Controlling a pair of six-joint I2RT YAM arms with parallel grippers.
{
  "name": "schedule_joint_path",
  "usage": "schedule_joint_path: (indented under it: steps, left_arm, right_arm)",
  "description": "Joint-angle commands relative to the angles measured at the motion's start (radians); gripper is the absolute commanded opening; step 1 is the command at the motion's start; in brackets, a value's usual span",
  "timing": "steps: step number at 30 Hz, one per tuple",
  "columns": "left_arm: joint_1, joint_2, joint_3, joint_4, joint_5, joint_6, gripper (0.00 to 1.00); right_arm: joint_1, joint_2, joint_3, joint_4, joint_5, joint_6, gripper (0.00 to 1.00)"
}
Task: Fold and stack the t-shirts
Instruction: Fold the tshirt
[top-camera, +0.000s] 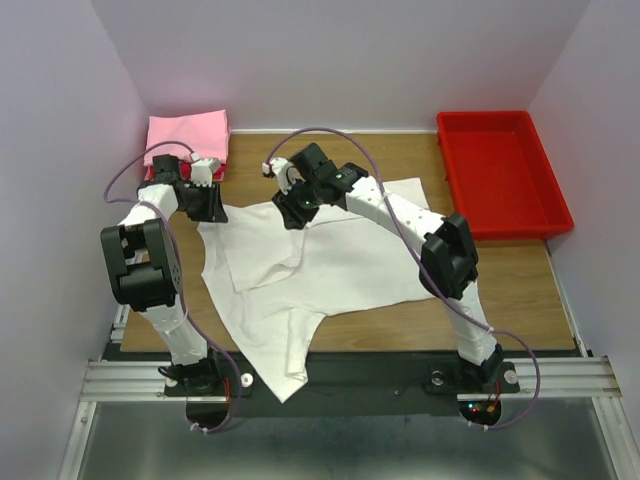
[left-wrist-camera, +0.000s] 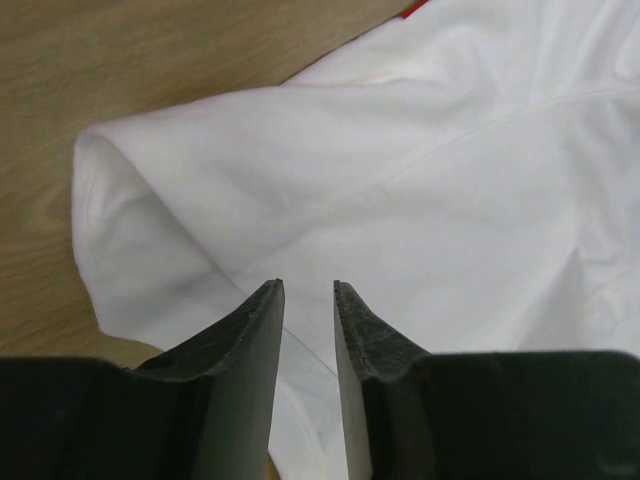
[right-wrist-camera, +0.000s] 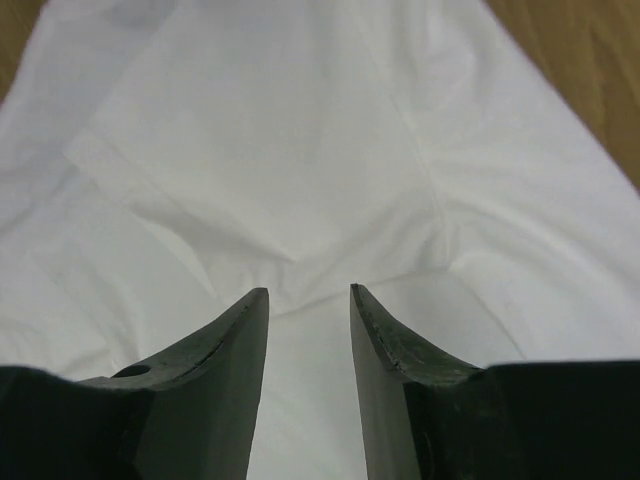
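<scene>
A large white t-shirt (top-camera: 330, 265) lies spread over the middle of the wooden table, its left side folded inward and part of it hanging over the near edge. My left gripper (top-camera: 213, 210) hovers over its back-left sleeve (left-wrist-camera: 150, 220), jaws apart with only cloth showing beneath the gap (left-wrist-camera: 308, 285). My right gripper (top-camera: 293, 213) stands over the shirt's upper middle (right-wrist-camera: 300, 150), also open with nothing pinched (right-wrist-camera: 308, 290). A folded pink t-shirt (top-camera: 188, 135) rests at the back left, with a sliver of red cloth (top-camera: 150, 173) under it.
A rigid red plastic tray (top-camera: 495, 170) sits at the back right corner. Bare wood (top-camera: 500, 290) shows to the right of the white shirt. Walls close in on the left, back and right.
</scene>
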Motion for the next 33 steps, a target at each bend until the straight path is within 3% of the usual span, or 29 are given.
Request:
schedule_joint_path:
  steps: [1,6,17,19,26,33]
  left_arm:
    - [0.027,-0.068,0.07,0.029,0.081,-0.055,0.43]
    - [0.033,0.009,0.125,0.064,0.059,-0.115,0.48]
    - [0.055,0.149,0.176,0.137,0.086,-0.186,0.51]
    - [0.056,0.164,0.179,0.137,0.077,-0.2,0.47]
    - [0.081,0.221,0.185,0.149,-0.041,-0.217,0.0]
    - [0.089,0.158,0.141,0.065,0.008,-0.049,0.0]
  right_arm:
    - [-0.002,0.12,0.124,0.028,-0.102,0.092,0.45]
    - [0.0,0.205,0.193,0.03,-0.15,0.137,0.46]
    - [0.009,0.184,-0.046,0.036,-0.2,0.097,0.46]
    - [0.009,0.171,-0.063,0.034,-0.205,0.095,0.46]
    - [0.009,0.07,-0.149,0.03,-0.256,0.105,0.48]
    - [-0.054,-0.062,-0.206,-0.007,-0.262,0.068,0.54]
